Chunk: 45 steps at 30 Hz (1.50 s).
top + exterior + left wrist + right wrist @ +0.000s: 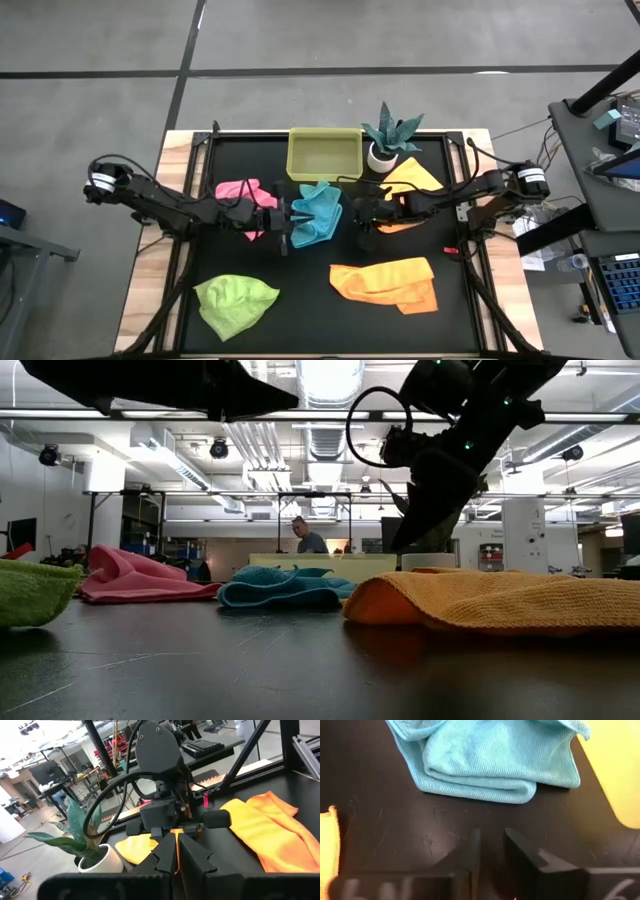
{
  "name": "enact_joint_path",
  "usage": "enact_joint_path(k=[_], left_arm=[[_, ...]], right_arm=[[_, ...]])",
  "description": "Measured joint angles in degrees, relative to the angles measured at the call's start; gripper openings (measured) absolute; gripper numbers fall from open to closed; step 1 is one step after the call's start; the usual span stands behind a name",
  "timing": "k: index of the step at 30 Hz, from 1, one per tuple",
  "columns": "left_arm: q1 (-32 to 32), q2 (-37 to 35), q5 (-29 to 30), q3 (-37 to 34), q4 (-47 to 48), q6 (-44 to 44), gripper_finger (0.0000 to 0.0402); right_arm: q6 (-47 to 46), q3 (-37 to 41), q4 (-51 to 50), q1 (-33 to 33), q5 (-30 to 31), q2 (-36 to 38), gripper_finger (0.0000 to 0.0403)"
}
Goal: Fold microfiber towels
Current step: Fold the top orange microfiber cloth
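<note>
Two dark grippers flank a rumpled turquoise towel (316,213) on the matte black table (300,300).

The left gripper (284,220) sits slightly open beside the towel's edge; the right gripper (492,851), fingers slightly parted and empty, hovers just short of its soft, ribbed fold. Near the right gripper lies a nubby orange towel (388,284); a pink towel (246,194) bunches by the left.

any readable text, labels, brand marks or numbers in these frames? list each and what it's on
None readable in any view.
Turquoise towel, pink towel, lime green towel, orange towels: plain, no tags showing.
Yellow tray and white plant pot: unmarked.
Back wall of the room in the low view: any signage too small to read.
</note>
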State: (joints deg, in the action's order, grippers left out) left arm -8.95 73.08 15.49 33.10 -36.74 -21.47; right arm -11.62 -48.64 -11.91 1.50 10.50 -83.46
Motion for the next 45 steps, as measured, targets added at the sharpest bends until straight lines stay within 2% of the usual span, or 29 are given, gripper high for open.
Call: enact_joint_path(k=[6,11,13,18,28,31,33,36,43,45], left_arm=[[0.0,0.0,0.0,-0.6,0.0,0.0,0.0006],[0.0,0.0,0.0,-0.6,-0.1,0.0,0.0006],[0.0,0.0,0.0,-0.6,-0.1,0.0,0.0006],[0.0,0.0,0.0,-0.7,-0.1,0.1,0.0006],[0.0,0.0,0.0,-0.7,-0.1,0.1,0.0006],[0.0,0.0,0.0,-0.7,-0.1,0.2,0.0006],[0.0,0.0,0.0,-0.7,-0.1,0.2,0.0006],[0.0,0.0,0.0,-0.7,-0.1,0.2,0.0006],[0.0,0.0,0.0,-0.7,-0.1,0.1,0.0006],[0.0,0.0,0.0,-0.7,-0.1,0.1,0.0006]], right_arm=[[1.0,0.1,0.0,0.9,-0.5,0.0,0.0157],[3.2,0.1,-0.8,2.1,0.6,0.1,0.0191],[2.2,0.1,-3.4,2.0,2.9,0.3,0.0194],[-0.5,0.1,-10.0,2.1,12.9,0.3,0.0195],[-1.9,0.3,-9.6,2.1,13.6,-2.9,0.0196],[-2.4,0.3,-9.5,2.1,16.7,-4.7,0.0194],[-2.4,0.3,-9.5,2.3,19.6,-5.6,0.0186],[-2.3,0.3,-9.5,2.2,20.7,-6.4,0.0159],[-1.1,0.3,-9.6,3.1,20.7,-4.5,0.0039],[0.3,0.3,-9.6,3.9,20.7,-3.3,0.0018]])
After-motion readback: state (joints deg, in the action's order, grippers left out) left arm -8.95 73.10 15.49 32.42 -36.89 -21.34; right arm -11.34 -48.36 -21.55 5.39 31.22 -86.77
